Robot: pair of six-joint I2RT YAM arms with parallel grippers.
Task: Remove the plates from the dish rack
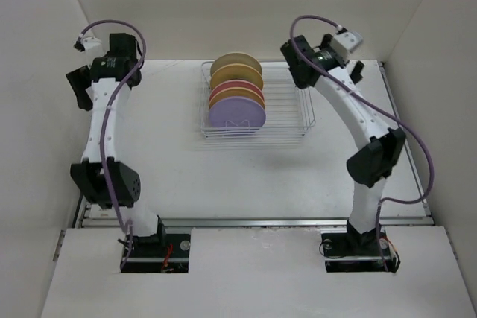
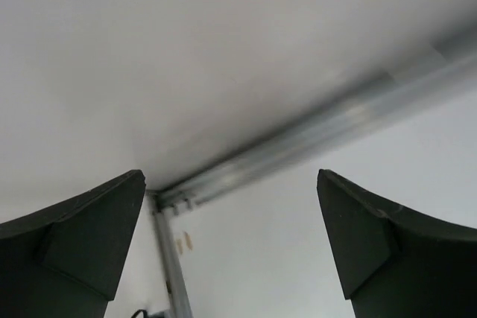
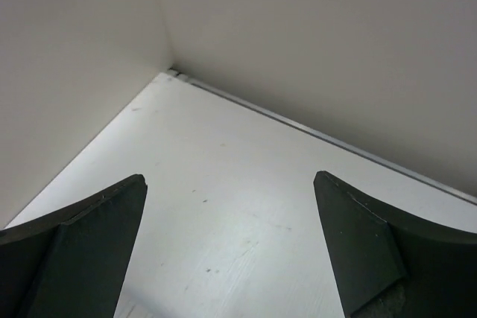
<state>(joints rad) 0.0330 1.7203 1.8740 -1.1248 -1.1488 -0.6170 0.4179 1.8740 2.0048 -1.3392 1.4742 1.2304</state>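
Observation:
The wire dish rack [image 1: 287, 113] stands at the back middle of the table in the top view. Several plates stand upright in its left half: a lavender plate [image 1: 236, 115] in front, yellow and pink plates [image 1: 237, 88] behind it, and a cream plate [image 1: 235, 59] at the back. My left gripper [image 1: 77, 87] [image 2: 231, 184] is open and empty, raised at the far left, well away from the rack. My right gripper [image 1: 356, 72] [image 3: 229, 184] is open and empty, just right of the rack's back corner. Neither wrist view shows the rack or plates.
White walls enclose the table on the left, back and right. An aluminium rail [image 2: 313, 135] runs along the table's edge in the left wrist view. The right wrist view shows the bare table top [image 3: 238, 184] and a wall corner. The rack's right half holds no plates.

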